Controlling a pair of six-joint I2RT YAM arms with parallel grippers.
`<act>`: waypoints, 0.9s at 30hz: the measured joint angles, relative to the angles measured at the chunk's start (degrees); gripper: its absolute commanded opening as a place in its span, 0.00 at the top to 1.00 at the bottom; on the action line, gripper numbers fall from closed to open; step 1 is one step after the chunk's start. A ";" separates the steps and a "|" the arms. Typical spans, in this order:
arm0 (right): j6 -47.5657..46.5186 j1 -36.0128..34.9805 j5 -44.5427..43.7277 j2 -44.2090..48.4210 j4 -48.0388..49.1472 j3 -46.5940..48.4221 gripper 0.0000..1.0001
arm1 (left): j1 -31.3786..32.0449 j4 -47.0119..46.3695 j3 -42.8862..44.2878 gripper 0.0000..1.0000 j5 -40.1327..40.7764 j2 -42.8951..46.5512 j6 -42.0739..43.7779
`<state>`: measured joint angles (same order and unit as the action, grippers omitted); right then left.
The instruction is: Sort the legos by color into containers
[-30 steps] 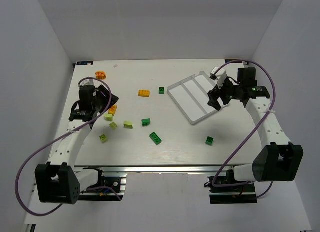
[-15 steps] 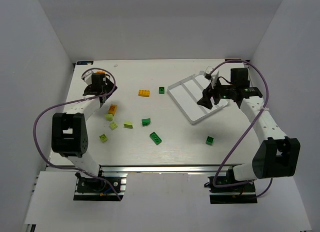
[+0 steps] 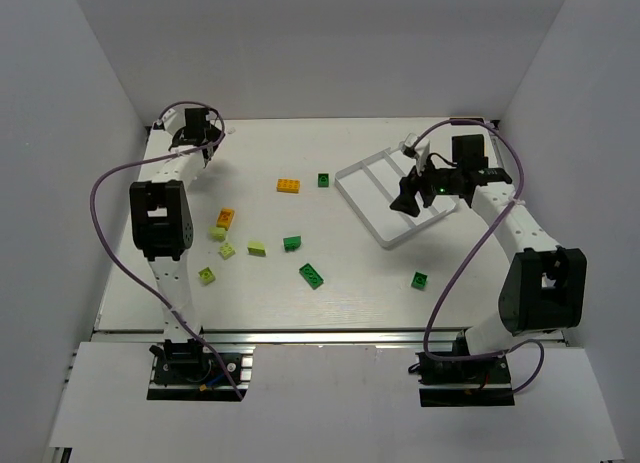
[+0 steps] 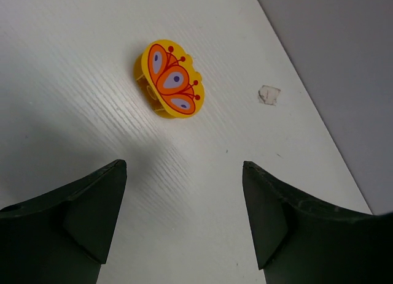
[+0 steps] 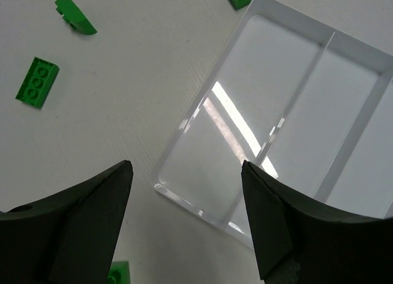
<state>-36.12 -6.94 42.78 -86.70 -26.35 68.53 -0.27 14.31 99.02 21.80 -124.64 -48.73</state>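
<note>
The white three-compartment tray [image 3: 352, 177] lies at the back right, all compartments bare; it also shows in the right wrist view [image 5: 288, 100]. My right gripper [image 3: 408, 199] hangs open and empty over the tray. My left gripper [image 3: 203, 143] is open and empty at the back left corner [image 4: 183, 167], just short of the round orange piece with a butterfly print [image 4: 171, 80]; the arm hides that piece in the top view. Orange bricks [image 3: 289, 185] [image 3: 226, 218], dark green bricks [image 3: 312, 275] [image 3: 292, 243] [image 3: 324, 180] [image 3: 420, 279] and pale yellow-green bricks [image 3: 257, 248] [image 3: 206, 275] lie scattered on the table.
White walls close the table on three sides. A small white scrap [image 4: 269, 94] lies near the back edge beside the round piece. The right wrist view shows dark green bricks [image 5: 37, 81] [image 5: 75, 21] left of the tray.
My left arm has swung from the orange brick at mid-left to the back left corner. My right gripper has moved left over the tray.
</note>
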 measured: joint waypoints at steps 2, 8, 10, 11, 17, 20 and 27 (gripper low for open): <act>0.09 0.00 -0.15 -1.03 0.37 0.79 0.23 | -0.44 2.56 3.37 0.14 0.24 -2.62 -0.96; 0.15 0.00 -0.66 -3.32 0.94 3.76 0.22 | -1.55 6.93 7.67 0.13 0.48 -7.76 -2.62; 0.15 0.00 -0.81 -4.13 0.92 4.90 0.23 | -1.88 6.95 8.22 0.11 0.37 -8.98 -3.02; 0.13 0.00 -0.85 -4.50 0.94 5.38 0.23 | -1.92 6.93 8.55 0.11 0.22 -9.55 -3.23; 0.09 0.00 -1.07 -6.01 0.81 6.36 0.23 | -2.58 5.95 13.22 0.07 -0.70 -13.25 -4.31; 0.11 0.00 -1.09 -6.45 0.79 6.36 0.22 | -2.84 4.66 14.88 0.06 -1.55 -14.58 -4.94; 0.15 0.00 -1.57 -6.54 0.57 6.38 0.22 | -3.43 2.75 17.55 0.05 -2.82 -16.74 -8.44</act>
<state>-35.97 -6.94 41.21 -93.23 -25.78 74.91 -3.70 17.06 116.57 18.98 -141.38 -57.17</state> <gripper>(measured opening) 0.775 0.941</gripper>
